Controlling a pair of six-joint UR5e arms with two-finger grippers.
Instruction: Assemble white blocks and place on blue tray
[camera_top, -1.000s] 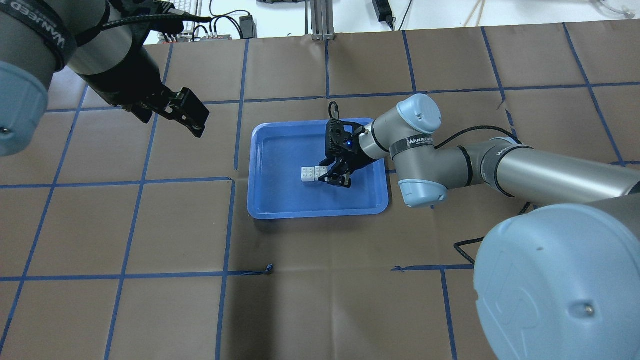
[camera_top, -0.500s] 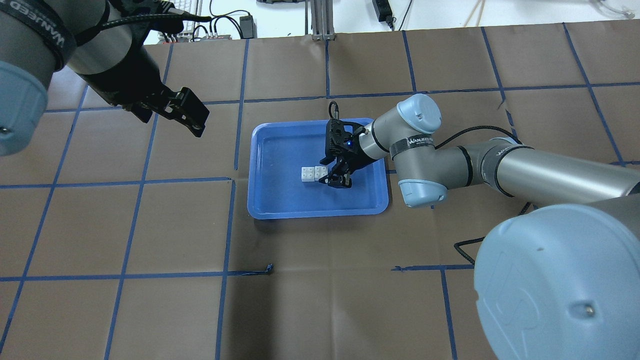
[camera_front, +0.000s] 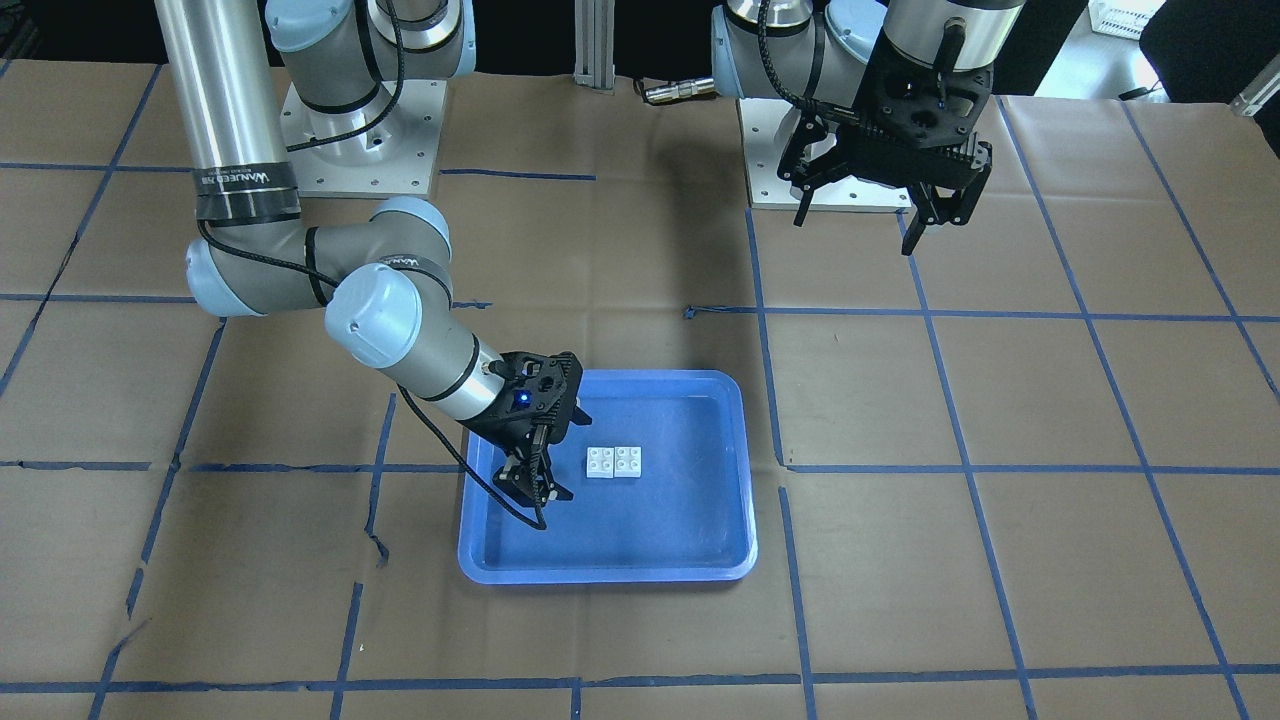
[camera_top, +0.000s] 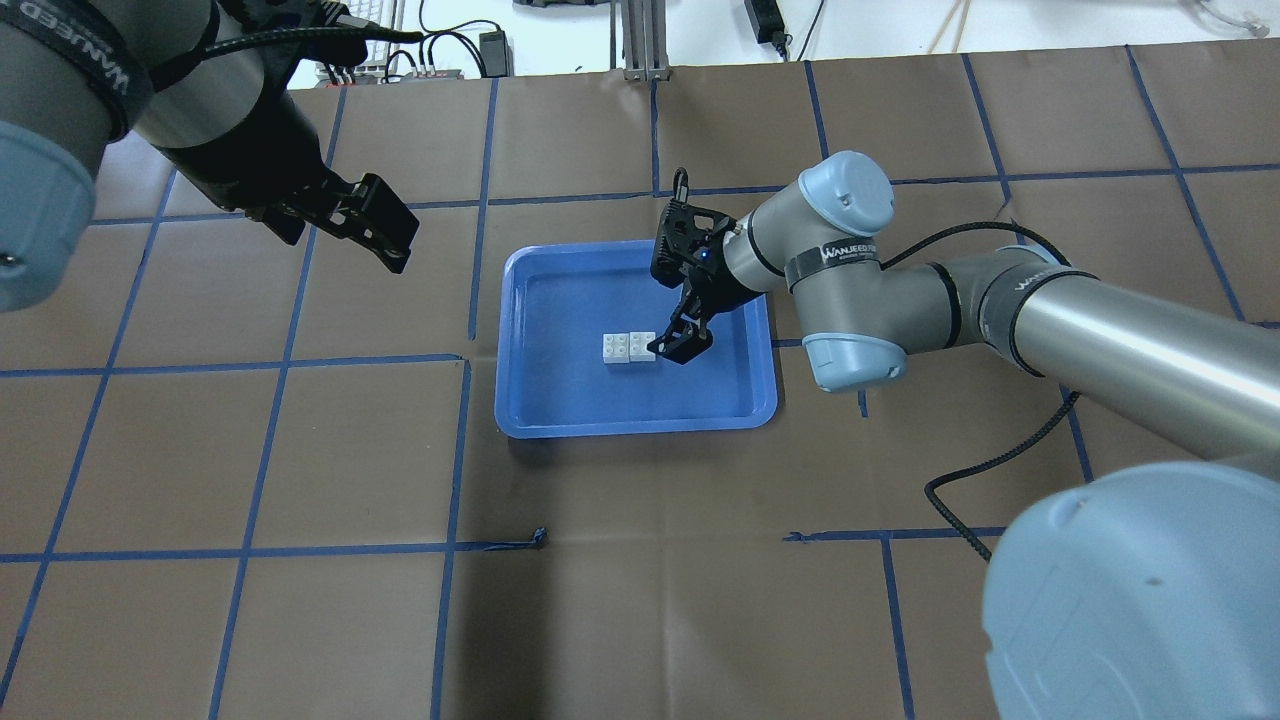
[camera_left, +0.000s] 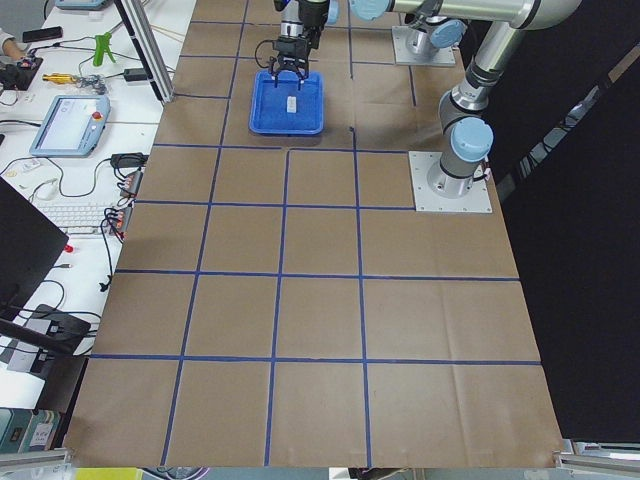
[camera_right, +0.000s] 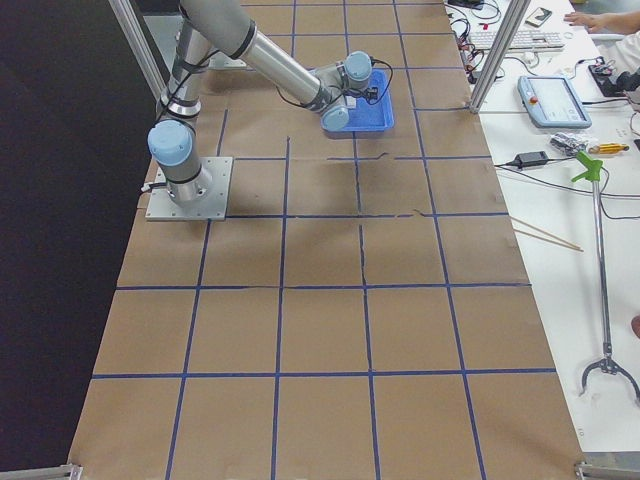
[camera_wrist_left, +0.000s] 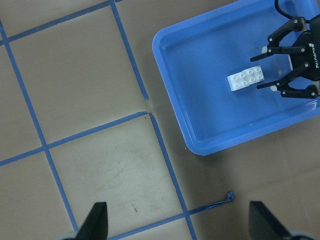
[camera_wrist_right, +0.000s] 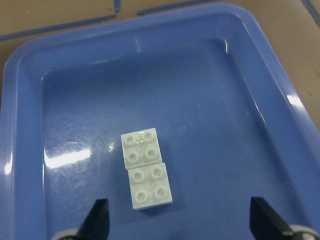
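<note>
The two white blocks (camera_top: 629, 349) lie side by side, touching, studs up, on the floor of the blue tray (camera_top: 570, 300). They also show in the front view (camera_front: 613, 461), the left wrist view (camera_wrist_left: 246, 78) and the right wrist view (camera_wrist_right: 145, 167). My right gripper (camera_top: 682, 348) is open and empty, tilted over the tray just to the right of the blocks, with its fingertips (camera_wrist_right: 100, 220) wide apart. My left gripper (camera_top: 385, 235) is open and empty, high over the table to the left of the tray.
The tray (camera_front: 680, 420) sits mid-table on brown paper marked with a blue tape grid. The right arm's cable (camera_top: 1000, 460) hangs in a loop above the table to the right of the tray. Both arm bases (camera_front: 350, 150) stand at the robot's side.
My right gripper has lifted and drawn back from the blocks, its wrist swinging toward the tray's far edge. The blocks have stayed put. The left arm has not moved.
</note>
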